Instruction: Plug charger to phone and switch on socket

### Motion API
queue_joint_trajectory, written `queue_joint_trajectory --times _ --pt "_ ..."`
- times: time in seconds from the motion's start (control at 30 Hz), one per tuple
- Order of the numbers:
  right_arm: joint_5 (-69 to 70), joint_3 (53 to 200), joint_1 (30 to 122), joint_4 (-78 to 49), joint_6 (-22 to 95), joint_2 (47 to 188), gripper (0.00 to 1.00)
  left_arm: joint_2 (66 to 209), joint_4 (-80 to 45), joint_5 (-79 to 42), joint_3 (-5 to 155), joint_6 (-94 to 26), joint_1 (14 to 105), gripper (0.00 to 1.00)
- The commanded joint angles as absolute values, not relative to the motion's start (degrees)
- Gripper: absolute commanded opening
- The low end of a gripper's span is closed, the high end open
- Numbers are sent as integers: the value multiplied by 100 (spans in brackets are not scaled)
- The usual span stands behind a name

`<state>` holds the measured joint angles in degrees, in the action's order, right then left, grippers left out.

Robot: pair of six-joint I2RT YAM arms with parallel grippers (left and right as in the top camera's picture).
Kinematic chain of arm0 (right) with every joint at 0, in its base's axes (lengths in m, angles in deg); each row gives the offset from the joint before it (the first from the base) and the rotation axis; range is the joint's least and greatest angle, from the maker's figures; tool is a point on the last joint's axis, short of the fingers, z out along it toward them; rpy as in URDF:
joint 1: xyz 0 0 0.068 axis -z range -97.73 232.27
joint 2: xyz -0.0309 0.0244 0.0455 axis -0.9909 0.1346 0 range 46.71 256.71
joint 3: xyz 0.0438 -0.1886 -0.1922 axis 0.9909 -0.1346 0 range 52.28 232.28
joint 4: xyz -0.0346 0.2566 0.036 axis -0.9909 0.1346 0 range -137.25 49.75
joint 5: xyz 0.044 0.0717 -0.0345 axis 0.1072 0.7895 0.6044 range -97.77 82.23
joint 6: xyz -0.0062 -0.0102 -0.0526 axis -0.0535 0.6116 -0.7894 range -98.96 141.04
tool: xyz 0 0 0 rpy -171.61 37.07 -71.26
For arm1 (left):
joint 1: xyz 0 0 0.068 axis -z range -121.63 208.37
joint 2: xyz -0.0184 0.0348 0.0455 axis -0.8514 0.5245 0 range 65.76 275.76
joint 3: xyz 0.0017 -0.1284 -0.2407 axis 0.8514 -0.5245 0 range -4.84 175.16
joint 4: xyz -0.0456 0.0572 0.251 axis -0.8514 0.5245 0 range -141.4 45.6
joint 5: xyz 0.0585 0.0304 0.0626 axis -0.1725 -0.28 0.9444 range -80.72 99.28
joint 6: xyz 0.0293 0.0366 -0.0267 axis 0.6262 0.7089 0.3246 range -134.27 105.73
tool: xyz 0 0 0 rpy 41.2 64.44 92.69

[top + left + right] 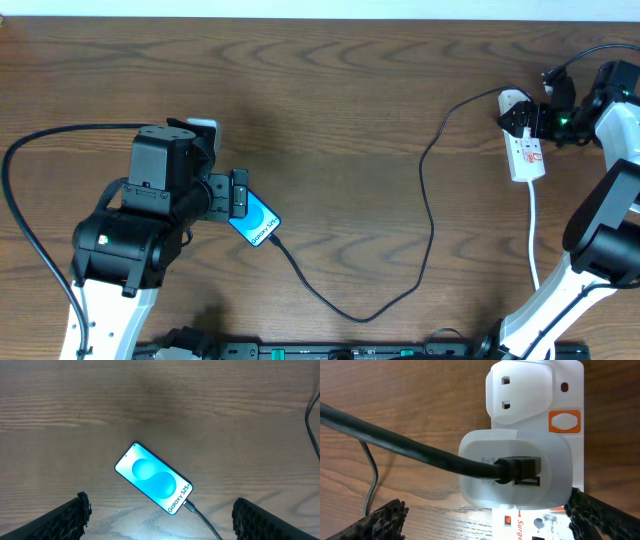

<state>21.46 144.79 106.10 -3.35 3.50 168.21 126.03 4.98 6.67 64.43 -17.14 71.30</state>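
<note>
**Charger seated in phone, both grips empty**

My right fingers (385,520) stand spread, holding nothing, close over the white adapter (515,475) plugged into the socket (535,390). My left fingers (70,520) are spread above the phone (152,478), which lies flat on the table (75,410) with the charger (202,519) in its end.

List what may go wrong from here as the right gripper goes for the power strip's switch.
1. The small orange switch sits right beside the bulky white plug adapter; the wide-open right gripper might hit the adapter or shove the narrow white power strip instead.
2. The thin black charger cable lies slack across the brown wooden table; snagging it might pull its tip from the blue-screened smartphone.
</note>
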Motion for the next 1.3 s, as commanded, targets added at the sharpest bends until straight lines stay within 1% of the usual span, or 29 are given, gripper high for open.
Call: queue_joint_trajectory --times 0.0,0.27,0.6,1.27 --pt "2389 14435 10503 -335 444 16880 99 12610 493 739 6553 -1642 7147 92" --pt "2389 14404 10503 -359 496 16880 99 12610 491 739 6553 -1642 7147 92" --pt "2542 13819 10503 -875 798 16880 99 12610 493 739 6553 -1642 7147 92" --pt "2952 13712 10503 -816 929 16880 99 12610 491 739 6553 -1642 7147 93"
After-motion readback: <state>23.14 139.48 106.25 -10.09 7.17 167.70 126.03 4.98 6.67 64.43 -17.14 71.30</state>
